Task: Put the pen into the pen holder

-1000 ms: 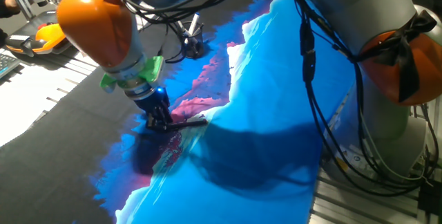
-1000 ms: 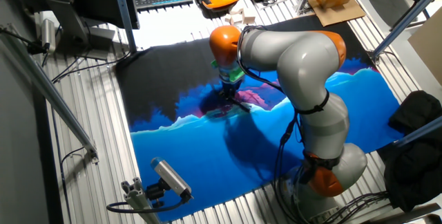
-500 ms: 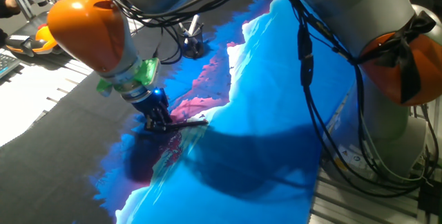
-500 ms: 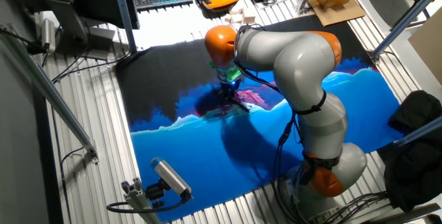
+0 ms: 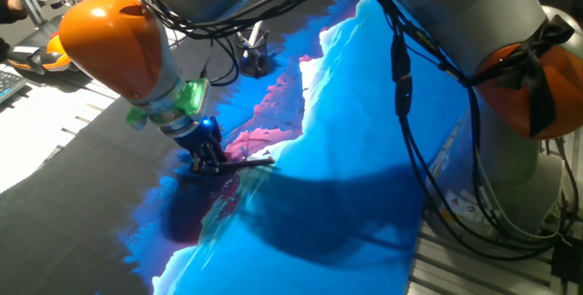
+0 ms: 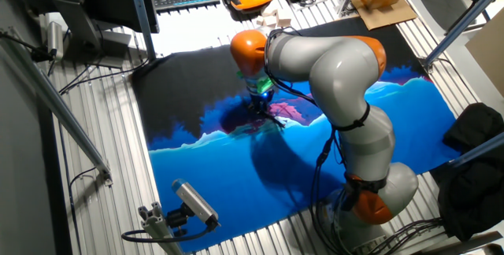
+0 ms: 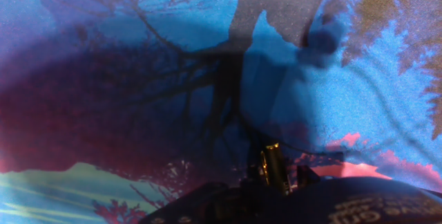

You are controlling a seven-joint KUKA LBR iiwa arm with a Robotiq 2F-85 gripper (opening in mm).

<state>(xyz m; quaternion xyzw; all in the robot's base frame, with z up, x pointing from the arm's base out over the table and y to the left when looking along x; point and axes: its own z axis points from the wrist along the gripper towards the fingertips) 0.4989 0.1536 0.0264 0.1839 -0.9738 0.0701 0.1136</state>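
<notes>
Slender dark pen: lying flat, one end between the fingers of black two-finger gripper, axis running rightward; squat black pen holder well beyond.

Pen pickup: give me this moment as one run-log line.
stage: grasping | pincer: down at the blue cloth, around the pen | pen: lying flat on cloth | pen holder: apart, behind

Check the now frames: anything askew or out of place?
Nothing looks spilled or damaged. The pen lies flat on the blue mat at the gripper, well apart from the pen holder, which stands upright with a whitish pen in it.
</notes>
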